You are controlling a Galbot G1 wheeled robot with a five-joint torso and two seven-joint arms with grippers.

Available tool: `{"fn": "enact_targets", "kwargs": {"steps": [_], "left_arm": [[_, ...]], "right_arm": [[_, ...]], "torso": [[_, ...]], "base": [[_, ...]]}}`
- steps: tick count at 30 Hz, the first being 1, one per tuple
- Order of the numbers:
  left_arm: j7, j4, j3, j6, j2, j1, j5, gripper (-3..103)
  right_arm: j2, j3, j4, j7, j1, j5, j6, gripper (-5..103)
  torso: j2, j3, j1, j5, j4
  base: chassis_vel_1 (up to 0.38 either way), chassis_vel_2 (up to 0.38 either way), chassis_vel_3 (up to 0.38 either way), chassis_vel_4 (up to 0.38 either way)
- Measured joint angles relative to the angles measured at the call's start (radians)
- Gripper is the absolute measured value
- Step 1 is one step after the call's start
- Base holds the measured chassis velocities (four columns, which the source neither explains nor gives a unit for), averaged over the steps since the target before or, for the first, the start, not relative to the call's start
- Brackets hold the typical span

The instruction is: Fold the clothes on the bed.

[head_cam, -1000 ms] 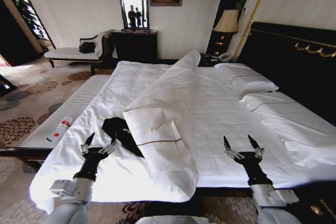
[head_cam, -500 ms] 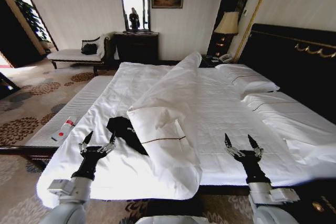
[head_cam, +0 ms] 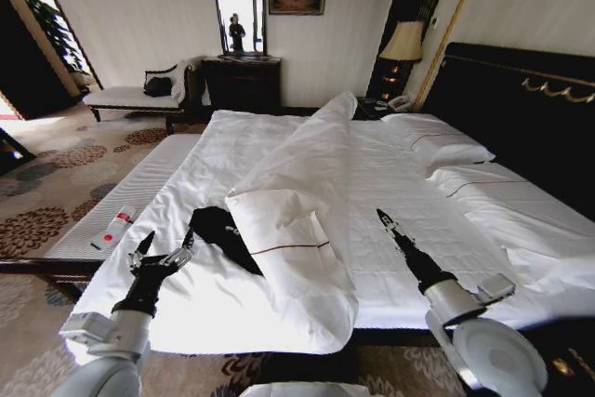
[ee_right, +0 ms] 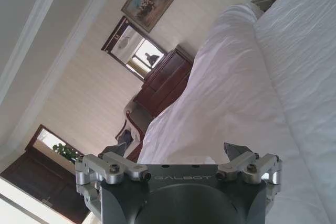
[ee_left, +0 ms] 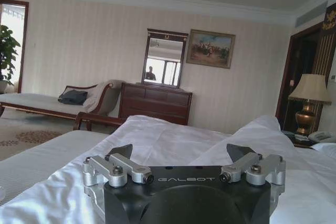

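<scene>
While the black T-shirt (head_cam: 218,232) lay half under the folded duvet (head_cam: 296,216) on the bed (head_cam: 409,183), both grippers hovered with fingers apart, left (head_cam: 163,247) nearest it; right (head_cam: 389,223) rolled sideways.

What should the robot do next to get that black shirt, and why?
Probably reach the right gripper leftward to the folded duvet. The left gripper is open, empty and hovering just short of the shirt, which lies crumpled on the bed with one side tucked under the folded-back duvet. The right gripper, also open, is across that duvet.
</scene>
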Motion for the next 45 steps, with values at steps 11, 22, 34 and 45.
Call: {"fn": "enact_targets", "kwargs": {"steps": [11,22,34,45], "left_arm": [[0.008,0.0,-0.002,0.001,-0.042,0.041,0.057,100],[0.007,0.0,-0.018,0.0,-0.076,0.072,0.077,100],[0.002,0.001,-0.019,-0.008,-0.098,0.088,0.1,100],[0.001,0.002,-0.011,-0.011,-0.098,0.079,0.109,100]], "right_arm": [[-0.122,-0.265,-0.264,0.026,0.348,0.06,-0.038,100],[-0.075,-0.524,-0.458,0.075,0.633,0.105,-0.087,100],[-0.028,-0.653,-0.554,0.115,0.775,0.059,-0.119,100],[-0.028,-0.694,-0.63,0.217,0.863,0.049,-0.167,100]], "torso": [[0.0,0.0,0.0,0.0,-0.0003],[0.0,0.0,0.0,-0.0003,-0.0001],[0.0,0.0,0.0,-0.0003,-0.0002],[0.0,0.0,0.0,-0.0002,-0.0004]], "base": [[0.0,0.0,0.0,0.0],[0.0,0.0,0.0,0.0],[0.0,0.0,0.0,0.0],[0.0,0.0,0.0,0.0]]}}
